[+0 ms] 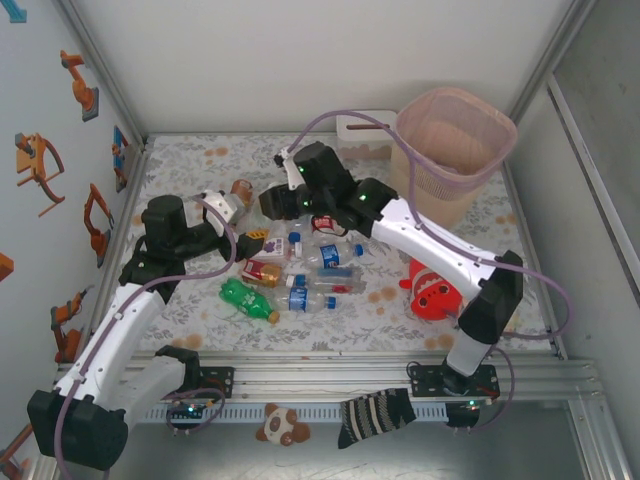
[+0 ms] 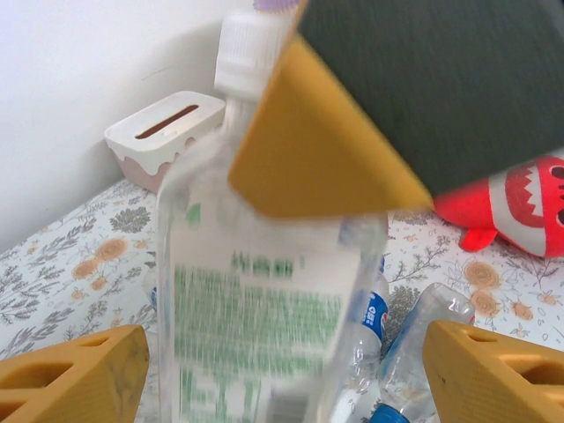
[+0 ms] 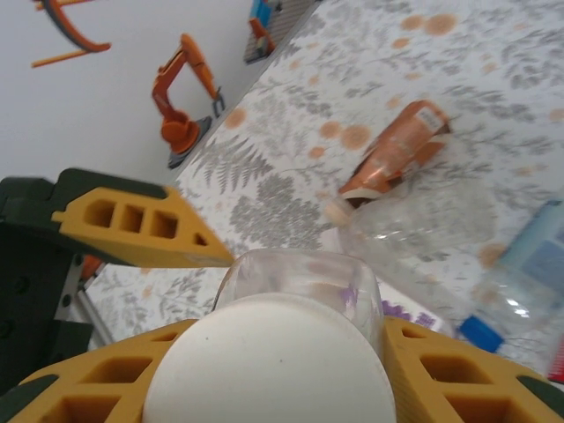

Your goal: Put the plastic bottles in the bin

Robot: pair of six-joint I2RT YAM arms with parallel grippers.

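We found the bin (image 1: pixel 442 192) in the table's far right corner, with the tissue box (image 1: pixel 372 143) just left of it at the back edge. The plastic bottles (image 1: pixel 318 298) lay clustered mid-table, and the plush toy (image 1: pixel 432 290) sat to their right.

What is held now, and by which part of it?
The right gripper holds the clear white-capped bottle by its cap end; the left gripper stands open around its body.

Plastic bottles (image 1: pixel 310 298) scattered mid-table, one clear green-labelled bottle (image 2: pixel 256 308) upright, lattice-sided bin (image 1: pixel 440 198) far right
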